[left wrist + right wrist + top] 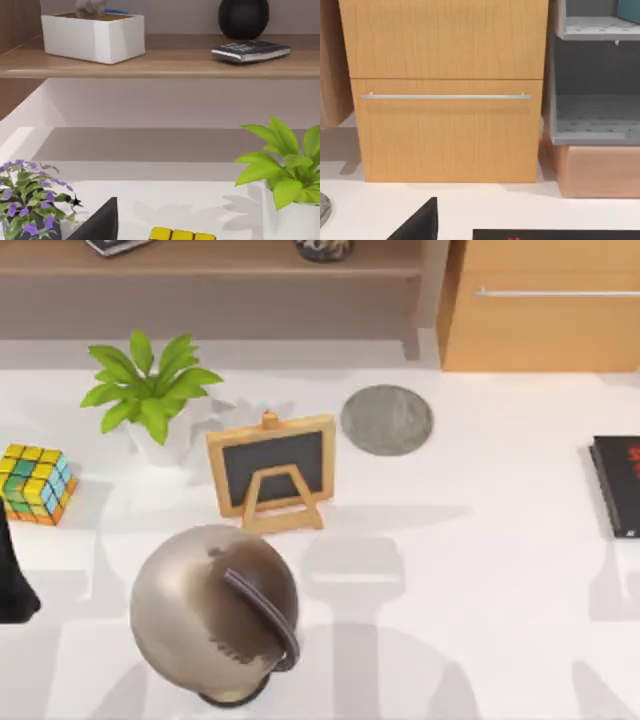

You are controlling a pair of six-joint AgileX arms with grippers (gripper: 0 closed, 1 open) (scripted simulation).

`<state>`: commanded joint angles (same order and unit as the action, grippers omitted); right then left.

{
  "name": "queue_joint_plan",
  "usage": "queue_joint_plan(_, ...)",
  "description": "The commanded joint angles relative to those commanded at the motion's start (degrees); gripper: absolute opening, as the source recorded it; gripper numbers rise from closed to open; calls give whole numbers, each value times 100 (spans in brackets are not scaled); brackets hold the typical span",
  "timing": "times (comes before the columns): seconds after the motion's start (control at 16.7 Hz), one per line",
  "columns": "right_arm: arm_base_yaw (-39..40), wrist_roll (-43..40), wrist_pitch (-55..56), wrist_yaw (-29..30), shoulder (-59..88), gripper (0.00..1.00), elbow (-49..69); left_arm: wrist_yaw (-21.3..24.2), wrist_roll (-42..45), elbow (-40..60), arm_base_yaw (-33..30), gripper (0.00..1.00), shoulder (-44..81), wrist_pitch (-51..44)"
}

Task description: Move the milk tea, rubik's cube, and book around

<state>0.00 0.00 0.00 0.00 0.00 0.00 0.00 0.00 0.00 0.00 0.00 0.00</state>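
The rubik's cube (36, 483) sits at the table's far left, yellow face up; its yellow top edge (182, 234) also shows in the left wrist view. At the table's right edge lies the book (615, 485), black with red print, and its near edge (555, 234) shows in the right wrist view. The milk tea is out of view. A dark part of my left arm (12, 580) stands at the left edge, in front of the cube. A dark piece of my left gripper (100, 222) shows just short of the cube. A like piece of my right gripper (420, 222) is close to the book.
A potted green plant (150, 395), a small chalkboard easel (272, 468) and a grey round coaster (386, 420) stand across the back. A large shiny rounded object (215, 612) fills the front left. A wooden cabinet (445, 90) stands behind the book. A purple-flowered plant (27, 200) is near the cube.
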Motion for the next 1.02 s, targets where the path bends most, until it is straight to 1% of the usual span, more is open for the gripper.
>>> queue_joint_plan(0.24, 0, 0, 0, 0, 0, 100, 0, -69, -3, 171, -89, 100, 174, 101)
queue_joint_plan(0.48, 0, 0, 0, 0, 0, 100, 0, -489, -8, 1112, -556, 100, 1251, 626)
queue_joint_plan(0.72, 0, 0, 0, 0, 0, 100, 0, -1150, -4, 2539, -1257, 100, 3291, 1396)
queue_joint_plan(1.02, 0, 0, 0, 0, 0, 100, 0, -2072, 12, 4551, -2259, 100, 6756, 2470)
